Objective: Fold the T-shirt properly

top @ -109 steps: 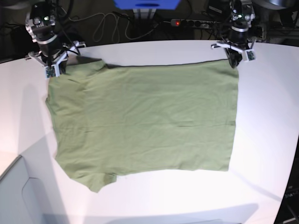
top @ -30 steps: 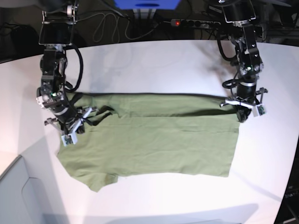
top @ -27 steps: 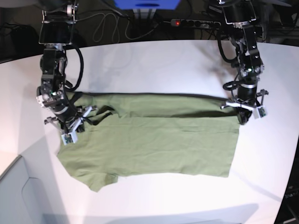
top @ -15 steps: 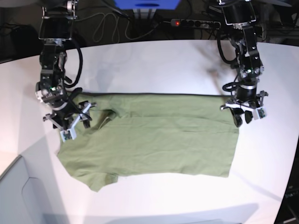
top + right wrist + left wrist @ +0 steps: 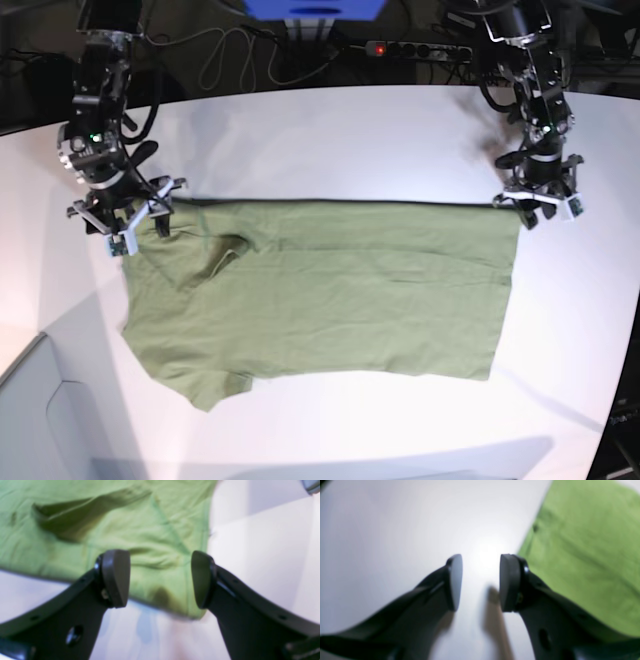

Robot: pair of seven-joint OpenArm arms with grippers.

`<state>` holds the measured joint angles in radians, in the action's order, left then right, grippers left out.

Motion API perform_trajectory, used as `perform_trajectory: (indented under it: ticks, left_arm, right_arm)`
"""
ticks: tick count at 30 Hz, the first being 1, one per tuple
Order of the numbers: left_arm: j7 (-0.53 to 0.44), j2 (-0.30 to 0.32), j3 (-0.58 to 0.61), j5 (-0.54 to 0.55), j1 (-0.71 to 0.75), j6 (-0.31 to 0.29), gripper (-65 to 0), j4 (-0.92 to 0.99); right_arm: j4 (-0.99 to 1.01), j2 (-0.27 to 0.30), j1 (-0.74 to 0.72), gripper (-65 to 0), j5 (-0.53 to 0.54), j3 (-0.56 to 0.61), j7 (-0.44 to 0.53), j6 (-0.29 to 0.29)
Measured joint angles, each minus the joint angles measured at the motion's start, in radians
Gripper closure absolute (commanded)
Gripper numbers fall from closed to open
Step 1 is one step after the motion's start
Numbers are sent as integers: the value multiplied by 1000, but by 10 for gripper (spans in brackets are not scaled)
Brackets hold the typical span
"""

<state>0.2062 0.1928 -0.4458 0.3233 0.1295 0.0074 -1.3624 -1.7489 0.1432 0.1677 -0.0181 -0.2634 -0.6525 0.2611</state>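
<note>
Both arms have drawn back since half a second ago, the right gripper [image 5: 127, 228] toward 11 o'clock and the left gripper [image 5: 539, 213] toward 1 o'clock, as I see them from the base view. The T-shirt's far edge lies nearer 6 o'clock than it did a few seconds ago, and the cloth there is now turned over in a band.

Each claw has its two fingers spread apart, with bare space between them and nothing pinched. The right one is over the shirt's far corner at about 10 o'clock, its fingers either side of the folded cloth in its wrist view; whether they touch it I can't tell. The left one is by the corner at about 1 o'clock, with the green edge close to one finger.

That olive T-shirt [image 5: 330, 310] lies spread across the middle of the white table [image 5: 400, 430]. Its turned-over band runs from 10 to 1 o'clock, ending in an uneven edge, and a loose pleat stands slightly open toward 10 o'clock. Another bit of cloth pokes out at 7 o'clock. Beyond the shirt, near 12 o'clock, there's a small red light [image 5: 379, 49].
</note>
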Motion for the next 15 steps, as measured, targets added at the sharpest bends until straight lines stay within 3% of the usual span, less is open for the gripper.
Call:
perform_trajectory:
  ticks: [15]
  left_arm:
    - [-15, -2, -2, 3, 16, 3, -240, -56]
  right_arm:
    - [-117, 3, 85, -373, 1, 0, -1, 0]
